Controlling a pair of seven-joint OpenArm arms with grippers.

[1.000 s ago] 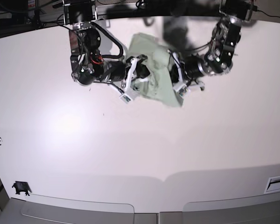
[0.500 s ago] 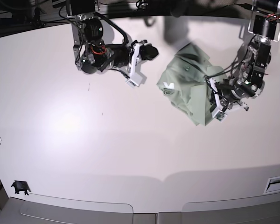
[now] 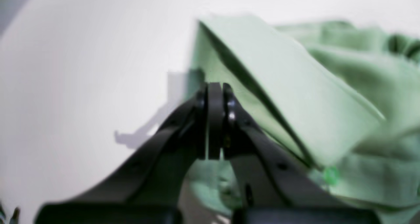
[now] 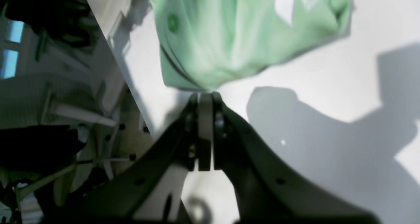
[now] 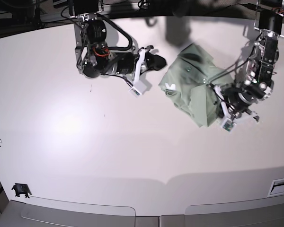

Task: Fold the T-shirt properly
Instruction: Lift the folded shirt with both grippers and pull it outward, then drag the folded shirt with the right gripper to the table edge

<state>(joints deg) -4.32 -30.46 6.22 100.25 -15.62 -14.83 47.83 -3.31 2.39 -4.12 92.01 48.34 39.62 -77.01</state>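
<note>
Beside the closed, empty right gripper [image 5: 156, 60], the T-shirt [image 5: 191, 85] has been released; the left gripper [image 3: 215, 119], clamped on its edge, has dragged it aside, still bunched.

The T-shirt [image 5: 194, 82] is pale mint-green and lies bunched in a rumpled heap on the tabletop [image 5: 109, 142]. It sits right of centre in the base view, with loose folds on top.
</note>
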